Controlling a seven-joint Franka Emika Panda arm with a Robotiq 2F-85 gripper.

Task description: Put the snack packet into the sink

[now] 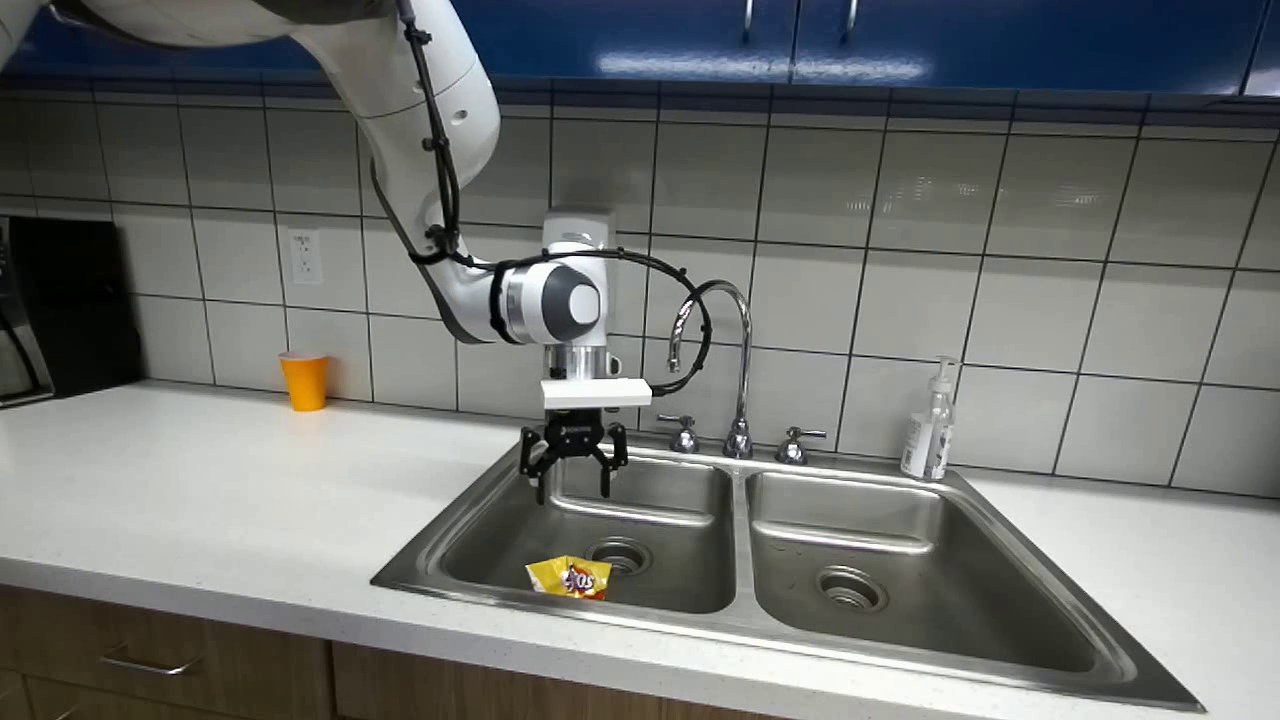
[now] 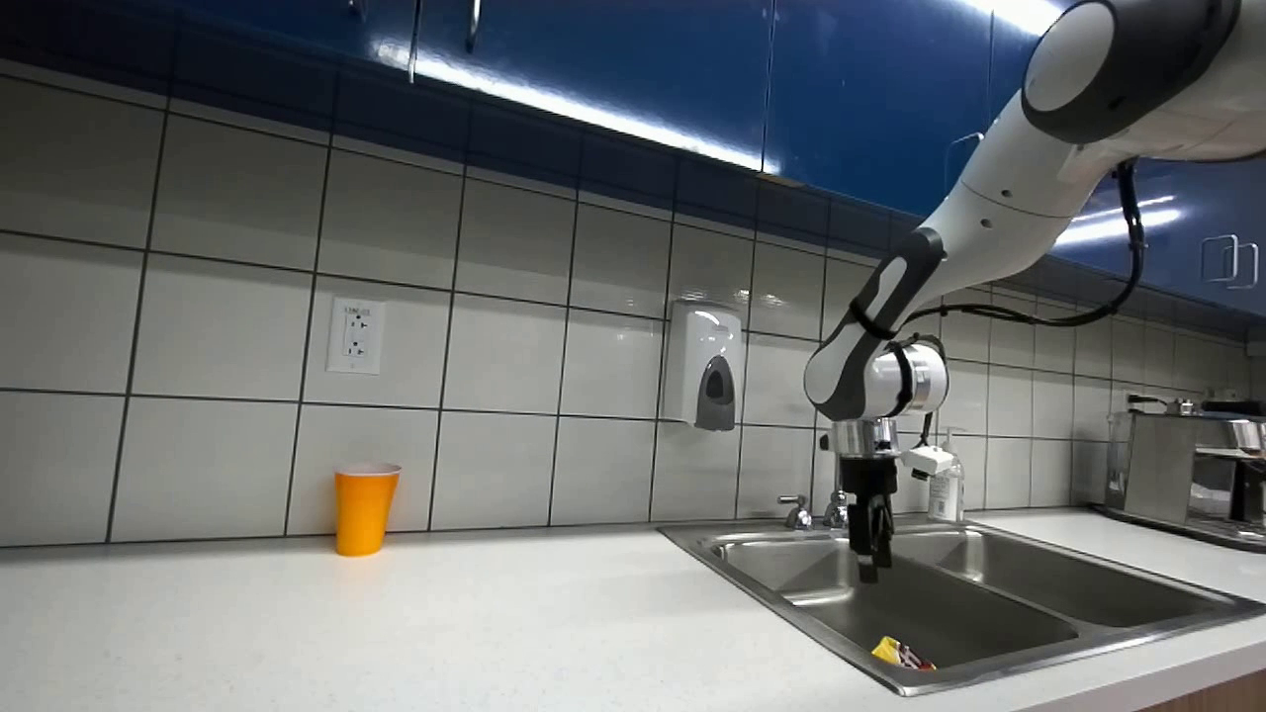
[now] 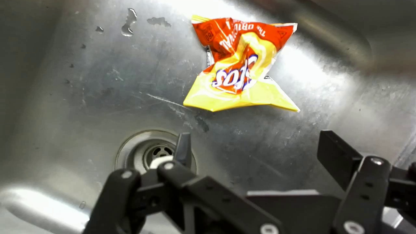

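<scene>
The snack packet (image 1: 570, 577), red and yellow and crumpled, lies on the floor of a basin of the steel sink (image 1: 742, 560), near its drain and front wall. Both exterior views show it; its lower part is partly hidden by the rim in an exterior view (image 2: 898, 653). In the wrist view the packet (image 3: 240, 70) lies whole on the sink floor (image 3: 97, 81), beyond the fingertips. My gripper (image 1: 573, 488) is open and empty, pointing down above that same basin, apart from the packet. The wrist view shows the two fingers (image 3: 255, 146) wide apart with nothing between them.
A chrome gooseneck faucet (image 1: 742, 370) and two handles stand behind the sink, close to the arm. A soap bottle (image 1: 930, 425) stands at the back right corner. An orange cup (image 1: 305, 380) stands on the counter (image 1: 200, 480) by the wall. A soap dispenser (image 2: 704, 366) hangs on the wall.
</scene>
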